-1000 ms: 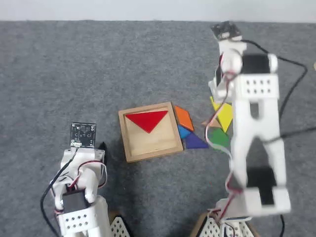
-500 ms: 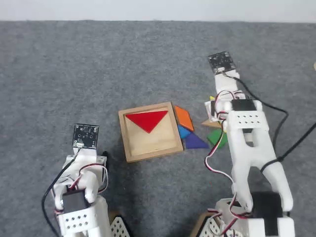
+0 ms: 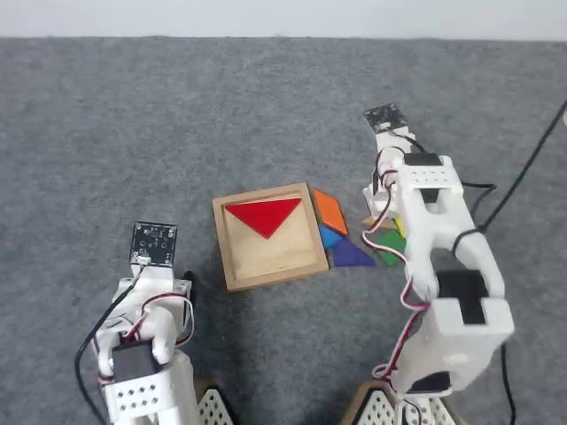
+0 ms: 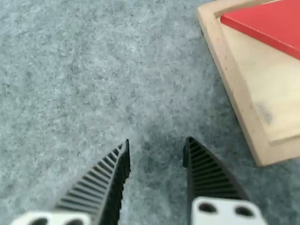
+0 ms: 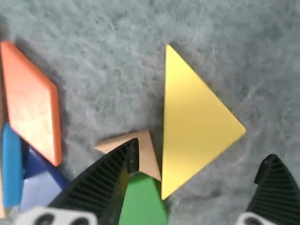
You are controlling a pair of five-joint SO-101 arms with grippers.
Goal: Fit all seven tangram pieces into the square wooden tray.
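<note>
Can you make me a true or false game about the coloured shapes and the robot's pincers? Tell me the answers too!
1. The red triangle lies inside the wooden tray. True.
2. All seven pieces are in the tray. False: just the red triangle is in it, and the other pieces lie on the carpet.
3. The right pincer is open above the yellow triangle. True.
4. The left pincer holds the orange piece. False: it is open and empty over the carpet beside the tray, and the orange piece lies at the tray's other side.
</note>
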